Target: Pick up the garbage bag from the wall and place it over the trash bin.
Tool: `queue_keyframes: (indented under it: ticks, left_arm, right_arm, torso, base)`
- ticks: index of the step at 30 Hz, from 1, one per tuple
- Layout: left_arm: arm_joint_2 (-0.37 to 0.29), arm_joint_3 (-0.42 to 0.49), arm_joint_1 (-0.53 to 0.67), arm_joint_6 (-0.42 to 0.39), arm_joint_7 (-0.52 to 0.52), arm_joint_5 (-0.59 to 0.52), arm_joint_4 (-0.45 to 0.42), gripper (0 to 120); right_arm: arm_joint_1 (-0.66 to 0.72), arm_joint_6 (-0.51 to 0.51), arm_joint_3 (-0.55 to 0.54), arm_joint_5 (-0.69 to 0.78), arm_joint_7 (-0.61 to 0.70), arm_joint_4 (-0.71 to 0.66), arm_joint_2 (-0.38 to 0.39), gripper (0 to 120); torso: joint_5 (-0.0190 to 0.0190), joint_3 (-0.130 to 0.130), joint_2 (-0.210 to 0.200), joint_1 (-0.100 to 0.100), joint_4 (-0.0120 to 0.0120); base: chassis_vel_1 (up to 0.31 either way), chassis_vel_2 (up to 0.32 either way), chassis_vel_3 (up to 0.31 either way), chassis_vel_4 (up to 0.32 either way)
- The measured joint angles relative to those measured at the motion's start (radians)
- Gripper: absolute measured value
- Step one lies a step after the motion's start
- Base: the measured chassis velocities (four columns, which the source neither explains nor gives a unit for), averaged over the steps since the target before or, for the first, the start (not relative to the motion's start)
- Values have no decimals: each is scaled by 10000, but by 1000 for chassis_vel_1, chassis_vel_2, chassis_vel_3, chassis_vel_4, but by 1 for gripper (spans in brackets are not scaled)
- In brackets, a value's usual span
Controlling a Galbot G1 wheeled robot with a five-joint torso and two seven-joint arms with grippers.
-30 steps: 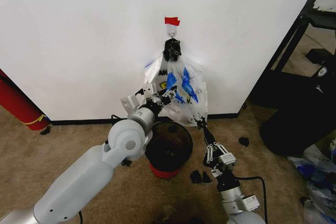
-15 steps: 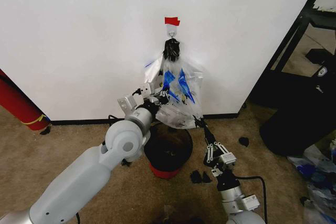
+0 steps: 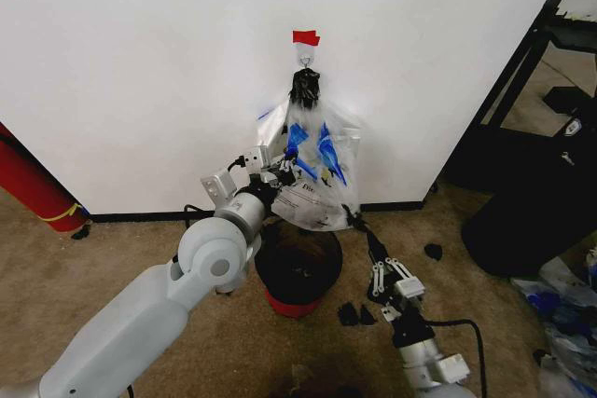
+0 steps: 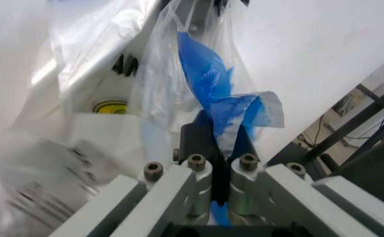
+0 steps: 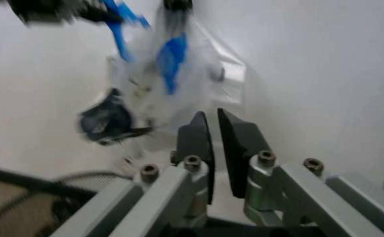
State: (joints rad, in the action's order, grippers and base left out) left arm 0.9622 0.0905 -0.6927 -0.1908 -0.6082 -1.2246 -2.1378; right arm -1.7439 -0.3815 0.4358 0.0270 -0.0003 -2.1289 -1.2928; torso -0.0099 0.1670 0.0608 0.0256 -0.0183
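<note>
Carpet [image 3: 112, 249] runs up to a plain white wall [image 3: 140, 62] with a black baseboard, and a red cylinder [image 3: 33, 184] leans at the far left. From the lower left a grey arm reaches up toward the wall. Its left gripper [image 3: 284, 163] is pinched on a blue handle of the garbage bag [image 3: 317, 184]; in the left wrist view the blue plastic is trapped between the closed fingers [image 4: 198, 143]. The bag hangs against the wall from a small metal hook [image 3: 305, 60] under a patch of red tape [image 3: 305, 37], its top bunched in a dark knot. Directly below the bag stands the trash bin [image 3: 298, 267], dark and round with a red base, on the carpet close to the baseboard. Just right of the bin, the right gripper [image 3: 359, 224] points up at the bag's lower corner, its fingers [image 5: 195, 136] nearly pressed together with only a thin gap and holding nothing. Farther right are a black frame [image 3: 532, 53] and dark bundles on the floor.
</note>
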Motion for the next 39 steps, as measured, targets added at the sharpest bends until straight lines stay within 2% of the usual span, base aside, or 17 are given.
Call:
queue_keyframes:
  ticks: [6,7,8,12,13,14,15,16,18,21,22,23,24,27,29,39]
  left_arm:
    - [-109,-232,-373,0,56,9,-256,0]
    - [-113,-253,-426,0,59,11,-285,0]
    - [-113,-253,-426,0,59,11,-285,0]
    - [-4,-105,-409,0,79,20,-291,0]
    - [51,-16,-339,0,84,19,-246,0]
    - [79,27,-317,0,88,20,-232,0]
    - [79,27,-317,0,88,20,-232,0]
    - [97,50,-310,0,89,27,-221,0]
    - [101,57,-303,0,88,42,-187,0]
    - [93,43,-291,3,83,48,-169,0]
    - [78,22,-290,3,79,47,-167,0]
    - [78,22,-290,3,79,47,-167,0]
    - [56,2,-291,3,74,40,-167,0]
    - [15,-41,-337,3,70,18,-182,0]
    - [15,-54,-387,3,66,16,-227,0]
    - [-39,-131,-475,-35,77,-4,-320,0]
  right_arm:
    - [-425,461,502,182,394,-485,606,26]
    - [-412,573,535,321,461,-605,745,35]
    - [-412,573,535,321,461,-605,745,35]
    - [195,1351,820,1237,803,-1115,1938,52]
    - [510,1542,866,1465,825,-1106,2384,56]
    - [939,1693,818,1648,868,-1000,2834,60]
    - [939,1693,818,1648,868,-1000,2834,60]
    - [1521,1829,627,1844,932,-782,3319,65]
    - [2642,1996,6,2129,1016,-320,4032,71]
    - [4264,2257,-1255,2343,1112,376,4495,85]
    - [5083,2339,-1868,2237,1156,783,4537,90]
    - [5083,2339,-1868,2237,1156,783,4537,90]
    - [5861,2364,-2392,1952,1184,1230,4505,94]
    - [7364,2620,-3559,988,1359,2286,4076,100]
    - [7883,2798,-4059,713,1473,2675,3760,100]
    - [9286,3074,-5241,623,1629,3715,2870,100]
  torso:
    - [-1,0,0,0,0]
    - [0,0,0,0,3]
    - [0,0,0,0,3]
    - [0,0,0,0,4]
    - [0,0,0,0,-5]
    - [0,0,0,0,-5]
    - [0,0,0,0,-5]
    - [1,0,0,0,-2]
    - [1,2,0,0,8]
    - [1,2,-1,1,6]
    - [2,2,-2,1,1]
    - [2,2,-2,1,1]
    - [0,2,-2,1,4]
    - [0,3,-2,1,3]
    - [1,3,-2,1,2]
    - [-4,2,-2,1,2]
  base:
    - [0,0,0,0]
    - [0,0,0,0]
    - [0,0,0,0]
    - [0,0,0,0]
    - [0,0,0,0]
    - [0,0,0,0]
    - [0,0,0,0]
    - [0,0,0,0]
    - [0,0,0,0]
    - [0,0,0,0]
    - [0,0,0,0]
    - [0,0,0,0]
    - [0,0,0,0]
    - [0,0,0,0]
    - [0,0,0,0]
    - [0,0,0,0]
